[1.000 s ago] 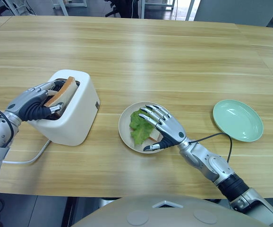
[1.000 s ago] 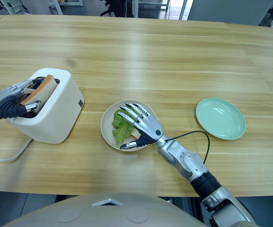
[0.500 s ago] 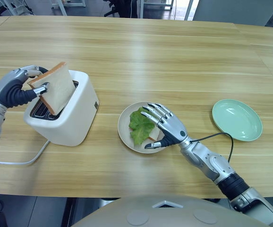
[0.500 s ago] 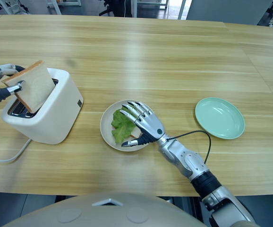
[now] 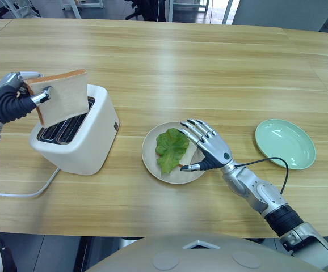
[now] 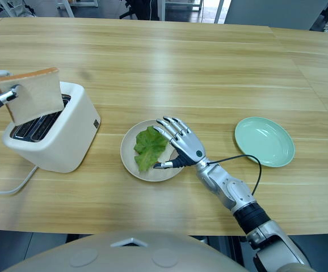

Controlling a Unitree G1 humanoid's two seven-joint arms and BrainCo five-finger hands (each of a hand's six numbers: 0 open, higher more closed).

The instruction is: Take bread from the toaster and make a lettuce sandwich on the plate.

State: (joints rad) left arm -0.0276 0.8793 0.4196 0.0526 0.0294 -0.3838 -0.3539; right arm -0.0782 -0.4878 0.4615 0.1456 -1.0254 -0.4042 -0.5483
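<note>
1 bread slice (image 5: 62, 102) is pinched in the left hand (image 5: 8, 103) at left of frame, over the toaster (image 5: 90, 144); at centre the right hand (image 5: 209, 148), fingers spread and holding nothing, hovers over the right rim of the plate (image 5: 150, 161) bearing lettuce (image 5: 169, 147)

Both head-mounted eyes look forward and down from 6 o'clock of the table (image 5: 209, 68), fairly near, sharing everything from toaster (image 5: 84, 141) to green plate (image 5: 285, 143).
</note>
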